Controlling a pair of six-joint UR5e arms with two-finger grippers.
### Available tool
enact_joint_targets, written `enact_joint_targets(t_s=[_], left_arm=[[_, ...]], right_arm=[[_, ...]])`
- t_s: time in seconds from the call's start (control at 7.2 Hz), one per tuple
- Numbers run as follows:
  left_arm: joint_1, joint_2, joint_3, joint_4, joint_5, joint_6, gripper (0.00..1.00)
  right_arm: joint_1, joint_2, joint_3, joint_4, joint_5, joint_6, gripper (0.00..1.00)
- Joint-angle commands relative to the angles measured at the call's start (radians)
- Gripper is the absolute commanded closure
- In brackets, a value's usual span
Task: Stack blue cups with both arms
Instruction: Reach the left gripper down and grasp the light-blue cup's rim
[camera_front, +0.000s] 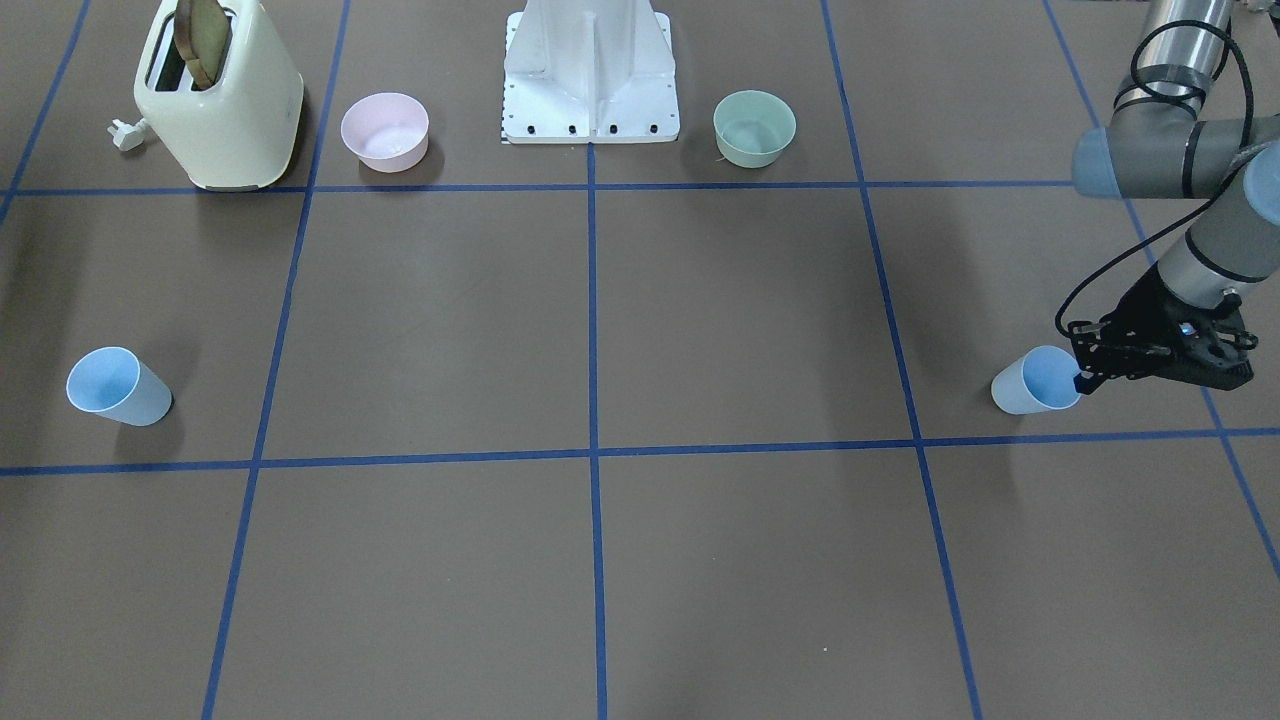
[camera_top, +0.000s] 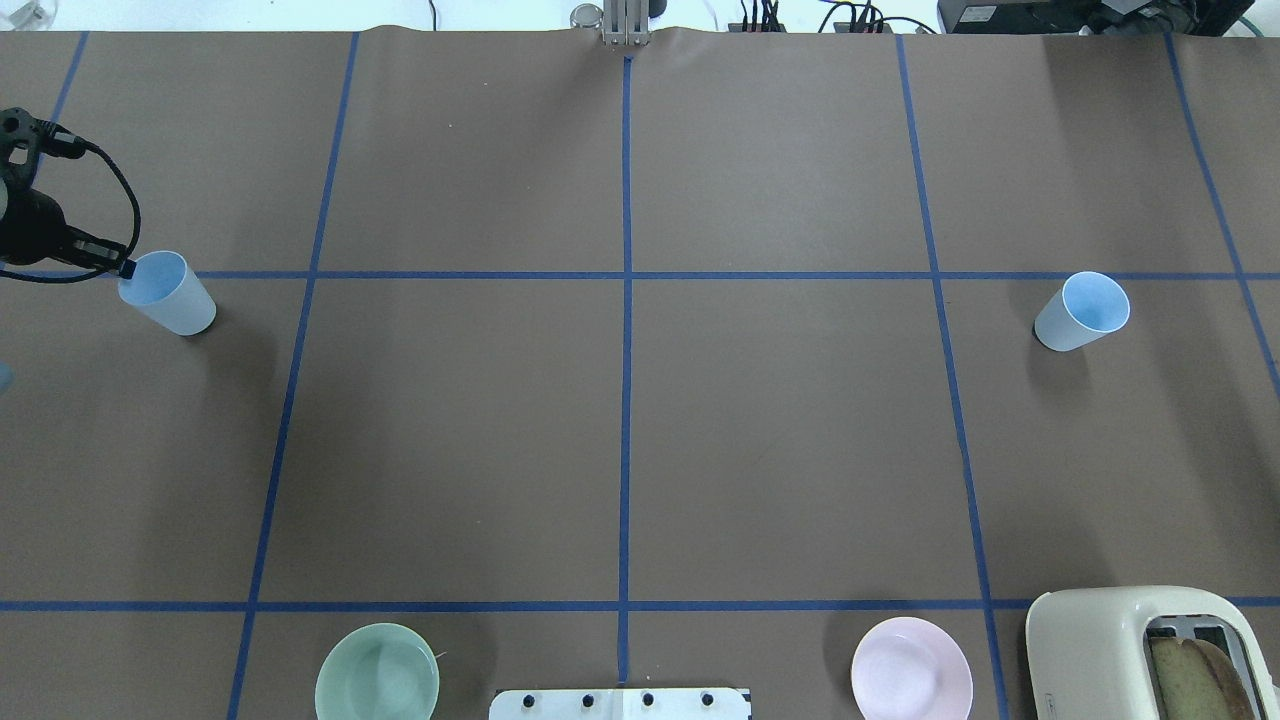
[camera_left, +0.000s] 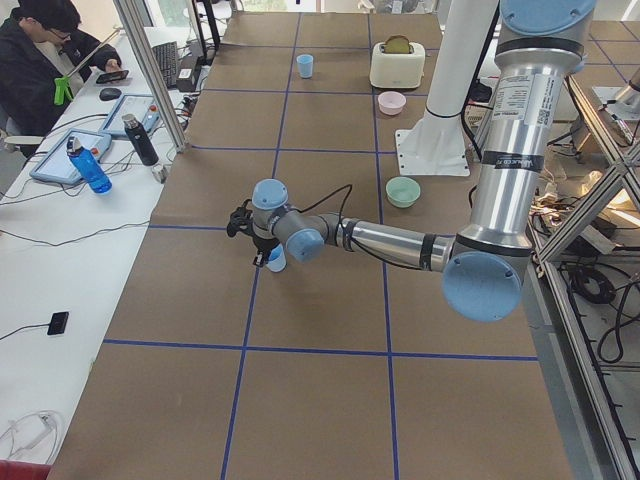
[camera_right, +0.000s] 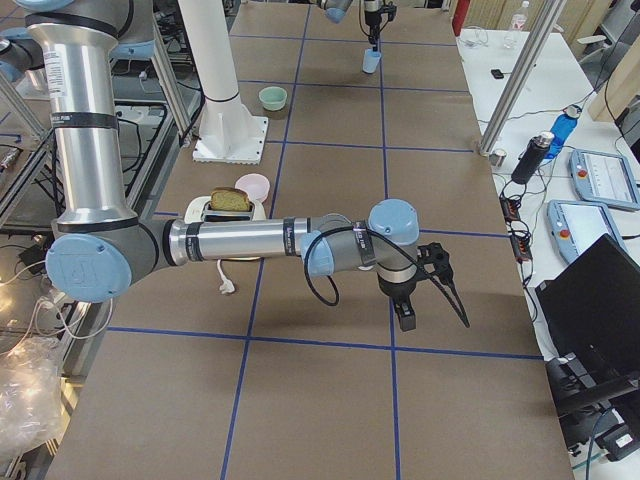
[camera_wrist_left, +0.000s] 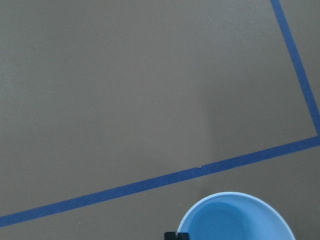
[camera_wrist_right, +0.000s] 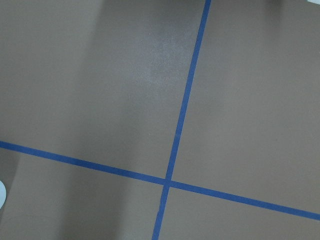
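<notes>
Blue cup on robot's left side (camera_front: 1035, 382): upright on counter (camera_front: 450, 320), mouth up, near counter's left end, just on robot's side of a blue tape line (camera_front: 700, 448). Left end effector (camera_front: 1088, 378) sits at cup's outer rim, i.e. the side away from counter's middle. One black fingertip (camera_top: 127, 268) is at the rim, and left wrist cam shows the same tip at rim's edge. Left end effector is clenched on the cup wall. Left arm (camera_left: 390, 243) reaches out low, forearm approx level above counter.

Second blue cup (camera_front: 118, 388): upright, mouth up, near counter's right end, well apart from the first, nothing touching it.

Right end effector (camera_right: 405, 318): seen only in right side view, pointing down over counter near a tape line. Can't tell if released or clenched. Right wrist cam shows a tape crossing on counter, plus a pale sliver at left edge that's too small to identify.

By white base stand (camera_front: 590, 80): green bowl (camera_front: 755, 128) on robot's left, pink bowl (camera_front: 385, 132) on its right, cream toaster (camera_front: 225, 110) w/ bread slice (camera_front: 200, 40) beyond pink bowl.
</notes>
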Motion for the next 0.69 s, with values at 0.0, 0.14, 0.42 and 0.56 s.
enact_joint_targets(t_s=[0.0,0.14,0.42,0.56], left_arm=[[-0.002,0.023,-0.080,0.010,-0.040,-0.008,1.00],[-0.007,0.025,-0.108,0.013,-0.078,-0.015,1.00],[0.001,-0.053,-0.136,0.040,-0.069,-0.194,1.00],[0.025,-0.117,-0.145,0.060,-0.062,-0.283,1.00]], right_arm=[[0.000,0.000,0.000,0.000,0.000,0.000,0.00],[0.000,0.001,0.000,0.000,0.000,0.000,0.00],[0.000,0.002,0.002,0.000,0.000,0.003,0.00],[0.000,0.002,0.002,0.000,0.001,0.003,0.00]])
